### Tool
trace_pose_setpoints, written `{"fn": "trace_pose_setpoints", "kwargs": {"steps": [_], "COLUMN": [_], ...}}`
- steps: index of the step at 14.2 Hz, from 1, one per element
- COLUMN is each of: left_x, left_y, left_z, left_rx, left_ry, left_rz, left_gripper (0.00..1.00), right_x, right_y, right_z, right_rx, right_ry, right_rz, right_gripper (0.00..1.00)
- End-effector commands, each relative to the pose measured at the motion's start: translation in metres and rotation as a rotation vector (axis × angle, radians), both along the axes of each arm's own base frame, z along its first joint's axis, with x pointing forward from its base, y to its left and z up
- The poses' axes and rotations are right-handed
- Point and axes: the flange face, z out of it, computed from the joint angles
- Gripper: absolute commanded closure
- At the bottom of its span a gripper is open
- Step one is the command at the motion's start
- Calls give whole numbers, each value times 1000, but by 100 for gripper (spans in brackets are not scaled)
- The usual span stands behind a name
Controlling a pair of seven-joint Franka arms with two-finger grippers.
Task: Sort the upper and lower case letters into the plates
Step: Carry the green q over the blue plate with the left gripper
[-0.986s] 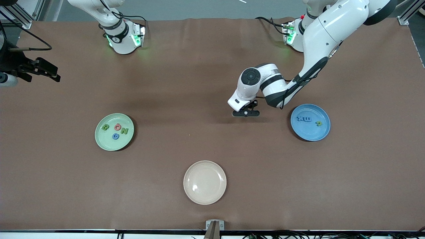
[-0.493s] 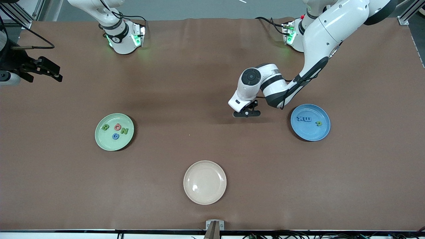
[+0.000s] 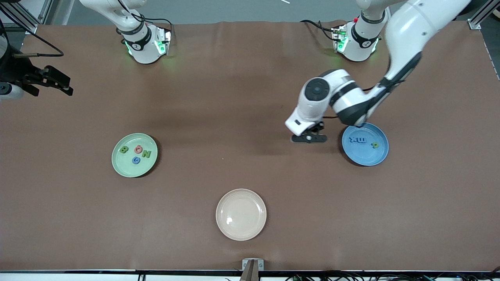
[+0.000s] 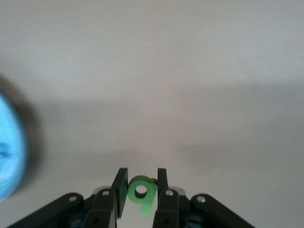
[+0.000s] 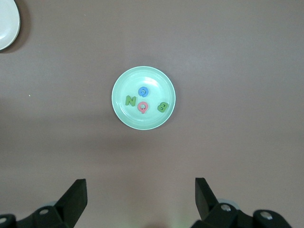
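A small green letter b (image 4: 141, 192) is pinched between the fingers of my left gripper (image 4: 141, 178), which is shut on it. That gripper (image 3: 308, 137) hangs low over bare table just beside the blue plate (image 3: 367, 157), toward the right arm's end. The blue plate holds a blue x (image 3: 352, 139), a blue m (image 3: 362, 140) and a green u (image 3: 375, 145). In the pale green plate (image 3: 129, 166) lie a green B (image 3: 124, 149), a pink Q (image 3: 138, 148), a green N (image 3: 146, 153) and a blue G (image 3: 136, 160). My right gripper (image 3: 62, 86) waits open and empty, high at the right arm's end of the table.
A cream-beige plate (image 3: 241, 230) with nothing in it sits nearest the front camera, midway along the table. The brown mat (image 3: 234, 117) covers the whole table. The right wrist view looks down on the green plate (image 5: 142, 122) and a corner of the cream plate (image 5: 7, 23).
My left arm has carried the green b sideways toward the blue plate. The right gripper has stayed almost still.
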Motion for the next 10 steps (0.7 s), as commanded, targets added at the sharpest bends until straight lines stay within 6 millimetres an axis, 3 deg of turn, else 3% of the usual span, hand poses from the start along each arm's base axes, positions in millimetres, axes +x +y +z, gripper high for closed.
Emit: {"fn": "trace_pose_setpoints", "kwargs": {"steps": [1, 3, 6, 9, 10], "left_x": [14, 24, 52, 63, 64], "left_y": [56, 96, 179, 215, 216], "left_z": [22, 23, 24, 14, 9], "left_rx": [36, 76, 52, 68, 70], "left_ry": [53, 104, 120, 91, 73], "left_rz": [-92, -149, -192, -242, -257], "left_gripper": [95, 95, 95, 95, 95], "right_x": [-9, -8, -9, -9, -10], "right_y": [-12, -12, -11, -11, -12], "right_z": [2, 2, 2, -1, -2], "right_rx": [1, 1, 3, 3, 3], "right_ry": [-15, -19, -19, -9, -4], "right_rz": [-20, -20, -18, -18, -20], "right_gripper": [0, 0, 0, 0, 0]}}
